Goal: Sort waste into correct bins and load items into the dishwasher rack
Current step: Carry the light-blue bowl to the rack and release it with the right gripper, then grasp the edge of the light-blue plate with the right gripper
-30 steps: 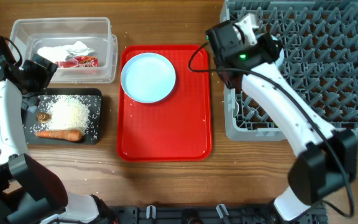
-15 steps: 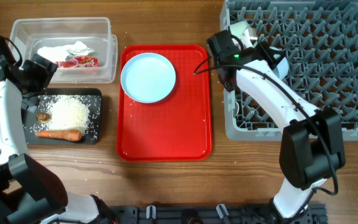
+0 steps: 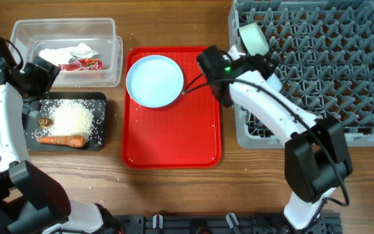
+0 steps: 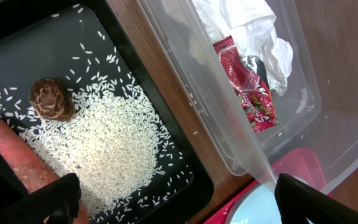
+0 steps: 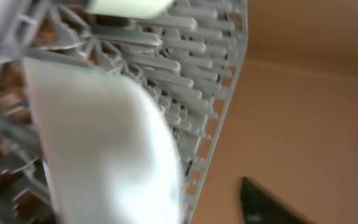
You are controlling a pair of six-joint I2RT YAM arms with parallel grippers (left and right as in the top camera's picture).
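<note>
The carrot (image 3: 62,139) (image 4: 17,168), rice (image 3: 73,117) (image 4: 110,137) and brown lump (image 3: 44,121) (image 4: 51,99) lie in the black tray (image 3: 99,140). Tissue (image 3: 70,52) (image 4: 247,25) and the red wrapper (image 3: 86,64) (image 4: 250,93) lie in the clear tub (image 3: 63,29). My left gripper (image 4: 185,202) hangs open above the black tray's corner. The light blue plate (image 3: 154,80) rests on the red tray (image 3: 174,136). A pale green bowl (image 3: 253,39) stands in the dishwasher rack (image 3: 343,65). My right gripper (image 3: 234,55) is open beside the rack's left edge, holding nothing. A pale bowl (image 5: 104,155) shows blurred in the rack.
The red tray sits between the bins and the rack, and the right arm reaches across the rack's front left corner. In the right wrist view only one dark fingertip (image 5: 272,205) shows, over bare wooden table.
My right gripper has opened, let go of the pale blue-white bowl in the rack and drawn back left toward the red tray. The left arm has not moved.
</note>
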